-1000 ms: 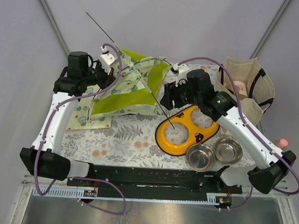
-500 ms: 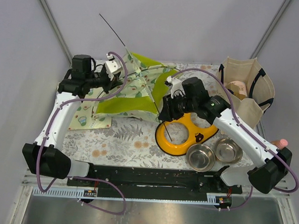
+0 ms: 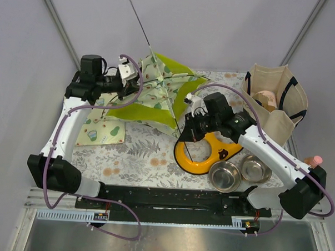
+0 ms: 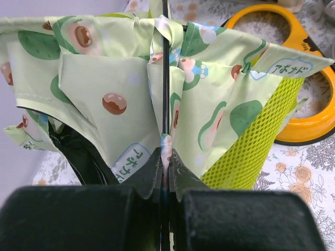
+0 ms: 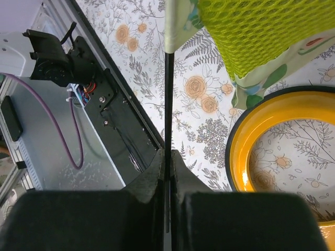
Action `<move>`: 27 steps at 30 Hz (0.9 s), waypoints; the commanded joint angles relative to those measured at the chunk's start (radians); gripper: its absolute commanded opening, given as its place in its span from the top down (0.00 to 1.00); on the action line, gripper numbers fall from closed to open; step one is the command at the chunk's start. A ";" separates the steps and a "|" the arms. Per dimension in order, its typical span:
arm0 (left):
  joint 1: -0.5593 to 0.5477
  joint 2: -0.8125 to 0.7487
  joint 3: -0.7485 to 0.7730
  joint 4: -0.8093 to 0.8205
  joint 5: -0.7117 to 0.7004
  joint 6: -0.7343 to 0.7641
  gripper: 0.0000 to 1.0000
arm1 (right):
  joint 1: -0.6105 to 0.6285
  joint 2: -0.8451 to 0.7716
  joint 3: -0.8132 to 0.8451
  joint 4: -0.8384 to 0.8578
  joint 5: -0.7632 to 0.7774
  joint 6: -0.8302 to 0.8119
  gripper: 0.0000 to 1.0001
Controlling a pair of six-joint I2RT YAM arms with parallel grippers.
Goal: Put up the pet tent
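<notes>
Pet tent (image 3: 163,95): avocado-print fabric, lime mesh

Straight ahead of the left gripper (image 4: 165,157), the pet tent (image 4: 131,89) bunches against the fingertips and blocks the way. Its black pole (image 4: 165,78) runs on from between them. Just right of the right gripper (image 5: 168,157) lies the orange feeder (image 5: 272,151). 2 steel bowls (image 3: 225,176) sit back toward that arm's base, and a tote bag (image 3: 274,102) stands well apart. Left of this gripper, bare floral tablecloth (image 5: 209,125) reaches the black rail (image 5: 112,112).
</notes>
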 commanded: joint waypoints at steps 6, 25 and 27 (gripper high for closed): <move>-0.029 -0.138 -0.138 0.323 0.044 -0.105 0.75 | 0.006 -0.097 -0.095 0.040 -0.085 -0.029 1.00; -0.099 -0.506 -0.377 0.423 -0.717 -0.836 0.01 | 0.184 -0.029 -0.227 0.529 0.030 0.379 1.00; -0.099 -0.573 -0.419 0.413 -0.709 -0.891 0.01 | 0.229 -0.009 -0.230 0.586 0.102 0.427 1.00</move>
